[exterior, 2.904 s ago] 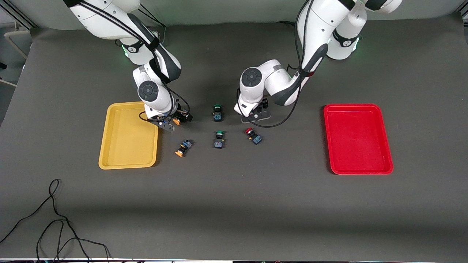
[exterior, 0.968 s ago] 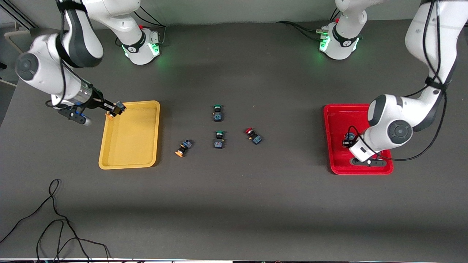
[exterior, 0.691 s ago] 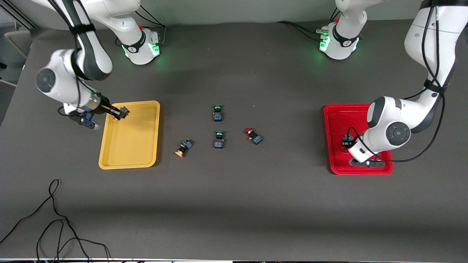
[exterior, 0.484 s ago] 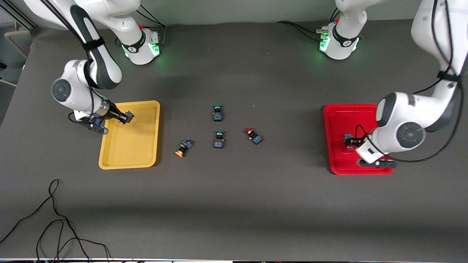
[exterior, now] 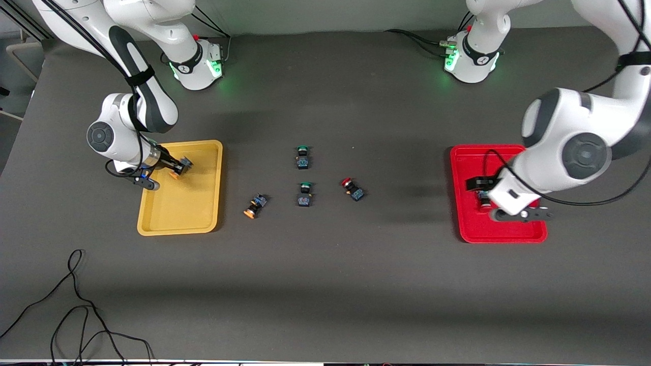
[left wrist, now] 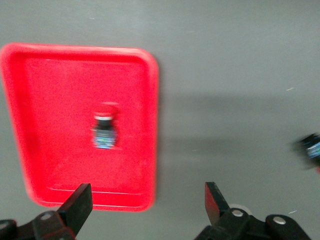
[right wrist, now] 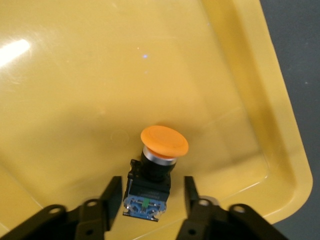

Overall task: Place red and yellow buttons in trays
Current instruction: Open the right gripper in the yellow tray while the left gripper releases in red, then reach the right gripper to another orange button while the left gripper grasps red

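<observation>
On the dark grey bench [exterior: 325, 284], our shallow yellow plastic tray [exterior: 179, 221] and red plastic tray [exterior: 473, 231] each hold one push-button. The left gripper [left wrist: 145, 207] hangs wide open and empty over the red-capped button [left wrist: 104, 131] lying in the red tray. The right gripper [right wrist: 152, 200] is part-open astride the orange-capped button [right wrist: 155, 172]; whether it grips, we cannot tell. Another orange button [exterior: 254, 205] and red button [exterior: 352, 189] wait mid-bench. We judge them light, rigid, best pinched across the boxy body.

Legible text: none. No labels, brands, numbers or signs readable on any item. Small emblem on each arm base [exterior: 190, 65], too small to read.
</observation>
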Motion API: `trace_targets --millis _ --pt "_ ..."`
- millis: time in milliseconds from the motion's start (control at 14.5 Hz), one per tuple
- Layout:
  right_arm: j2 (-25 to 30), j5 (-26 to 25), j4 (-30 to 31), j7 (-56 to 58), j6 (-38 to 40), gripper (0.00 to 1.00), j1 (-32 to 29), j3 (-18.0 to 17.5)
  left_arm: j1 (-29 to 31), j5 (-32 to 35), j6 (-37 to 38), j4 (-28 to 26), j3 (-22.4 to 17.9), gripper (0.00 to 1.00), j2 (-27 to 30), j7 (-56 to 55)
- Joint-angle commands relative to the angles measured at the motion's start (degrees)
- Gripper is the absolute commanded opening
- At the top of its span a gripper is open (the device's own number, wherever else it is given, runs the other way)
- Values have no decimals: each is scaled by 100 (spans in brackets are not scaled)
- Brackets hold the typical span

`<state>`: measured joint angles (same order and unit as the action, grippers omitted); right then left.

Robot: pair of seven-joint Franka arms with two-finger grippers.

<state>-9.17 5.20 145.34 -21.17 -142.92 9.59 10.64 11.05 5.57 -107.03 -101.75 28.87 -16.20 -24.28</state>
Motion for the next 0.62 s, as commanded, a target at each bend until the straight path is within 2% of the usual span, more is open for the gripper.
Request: trace_targets --millis 0,207,415,553 --pt "108 139 -58 105 19 100 17 -1 -874 -21 -422 190 -31 100 -226 -1583" --pt "529 139 -259 70 377 100 17 -10 -1788 57 -985 514 -40 100 -664 -3402" --pt "837 139 -856 -52 1036 100 17 -62 -2492 382 -1363 709 -83 100 -1253 -4450" --pt "847 139 -1601 -526 1624 100 8 -446 -2739 872 -1723 700 -110 100 -1735 -5276"
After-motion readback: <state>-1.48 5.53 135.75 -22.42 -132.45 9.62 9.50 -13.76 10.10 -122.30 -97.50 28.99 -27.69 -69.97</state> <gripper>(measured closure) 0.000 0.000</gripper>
